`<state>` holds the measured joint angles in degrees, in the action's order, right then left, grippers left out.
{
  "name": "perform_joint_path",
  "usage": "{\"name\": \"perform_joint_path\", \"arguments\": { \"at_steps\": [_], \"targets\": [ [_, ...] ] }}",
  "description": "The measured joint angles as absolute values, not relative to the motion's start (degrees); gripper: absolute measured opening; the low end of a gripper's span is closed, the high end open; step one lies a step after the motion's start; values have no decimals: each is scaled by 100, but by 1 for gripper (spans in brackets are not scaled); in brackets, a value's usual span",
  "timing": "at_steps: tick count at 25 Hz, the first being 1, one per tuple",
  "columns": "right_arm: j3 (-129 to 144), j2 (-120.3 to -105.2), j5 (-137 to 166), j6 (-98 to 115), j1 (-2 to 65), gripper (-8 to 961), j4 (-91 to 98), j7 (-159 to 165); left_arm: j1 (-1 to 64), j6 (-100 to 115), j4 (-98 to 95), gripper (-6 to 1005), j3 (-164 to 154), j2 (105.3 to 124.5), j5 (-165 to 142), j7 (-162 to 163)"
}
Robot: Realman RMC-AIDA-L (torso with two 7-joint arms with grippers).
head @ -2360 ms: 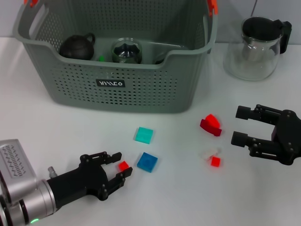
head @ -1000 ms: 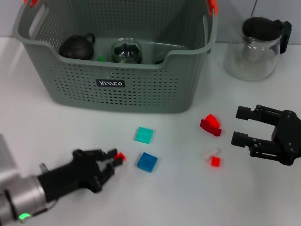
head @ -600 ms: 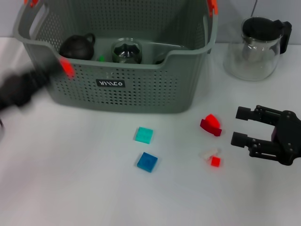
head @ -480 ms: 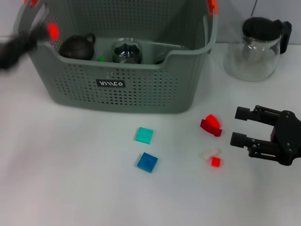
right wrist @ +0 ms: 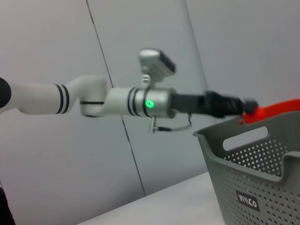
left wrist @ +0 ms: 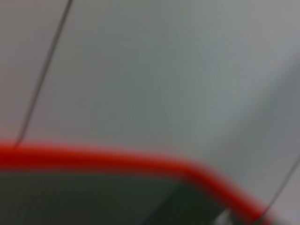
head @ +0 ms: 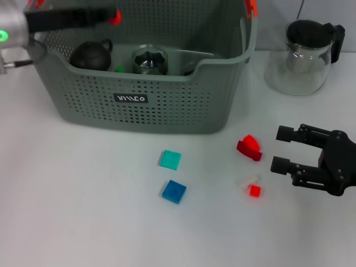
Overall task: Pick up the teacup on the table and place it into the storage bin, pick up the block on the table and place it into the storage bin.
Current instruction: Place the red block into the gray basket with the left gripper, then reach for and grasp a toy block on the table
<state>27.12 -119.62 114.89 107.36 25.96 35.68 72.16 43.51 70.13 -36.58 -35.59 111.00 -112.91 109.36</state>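
Note:
My left gripper point(head: 110, 15) reaches in from the upper left and hovers over the back left part of the storage bin point(head: 139, 119). It is shut on a small red block point(head: 115, 16). In the right wrist view the same left gripper point(right wrist: 244, 107) holds the red block point(right wrist: 251, 108) above the rim of the bin point(right wrist: 253, 185). A glass teacup point(head: 149, 60) and a dark round pot point(head: 90, 54) sit inside the bin. My right gripper point(head: 281, 148) rests open above the table at the right, with nothing between its fingers.
On the table in front of the bin lie a teal block point(head: 170, 159), a blue block point(head: 174, 191), a red piece point(head: 249, 146), a tiny red cube point(head: 255, 191) and a clear piece point(head: 247, 181). A glass teapot point(head: 303, 50) stands at the back right.
My left gripper closed on the small red block near the front left, lifted it and swung it up over the bin's back left. The right gripper stayed put.

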Motion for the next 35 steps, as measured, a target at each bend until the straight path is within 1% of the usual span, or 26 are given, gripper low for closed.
{"name": "perform_joint_path", "arguments": {
  "at_steps": [5,7,10,14,17,20,23,24,26,28,29,31,33,35],
  "targets": [
    [2727,-11976,11485,10722,2617,790,3568,7226,4354,5845,-3986,253,-4671,11404,-11953,11470],
    [2732,-11978,11483,10720,2622,790,3568,7236,4317,5815,-4099,258,-4678,11475,-11973,11476],
    [2730,-11976,11483,10718,2628,790,3568,7246,4106,5950,-4546,329,-4637,11613,-11762,11470],
    [2707,-11973,11481,10716,2624,790,3568,7241,3573,6374,-5182,423,-4419,11781,-10939,11315],
    [2699,-11974,11478,10713,2622,790,3568,7234,3135,7255,-5180,494,-3869,11852,-9736,10564],
    [2698,-11978,11480,10713,2621,790,3568,7233,2757,8561,-4779,573,-3379,11862,-8806,9543],
    [2696,-11980,11481,10713,2619,790,3568,7233,2401,9529,-4391,656,-3062,11853,-8707,8690],
    [2693,-11979,11480,10713,2619,790,3569,7233,2234,9721,-4326,684,-3003,11894,-8888,8304],
    [2690,-11980,11481,10711,2618,790,3568,7235,1953,9873,-4267,684,-2962,12014,-9253,7621],
    [2689,-11980,11483,10706,2619,790,3568,7241,1656,9903,-4222,685,-2982,12171,-9689,6934],
    [2689,-11980,11483,10705,2618,790,3569,7245,1499,9903,-4174,685,-3005,12279,-9942,6542],
    [2689,-11979,11478,10705,2619,790,3569,7251,1354,9871,-4051,685,-3017,12390,-10308,6010],
    [2689,-11975,11474,10704,2619,790,3568,7253,1329,9831,-3781,685,-3028,12419,-10672,5595],
    [2686,-11973,11473,10704,2622,791,3568,7254,1408,9760,-3431,686,-3032,12407,-11036,5320]
  ]
}}
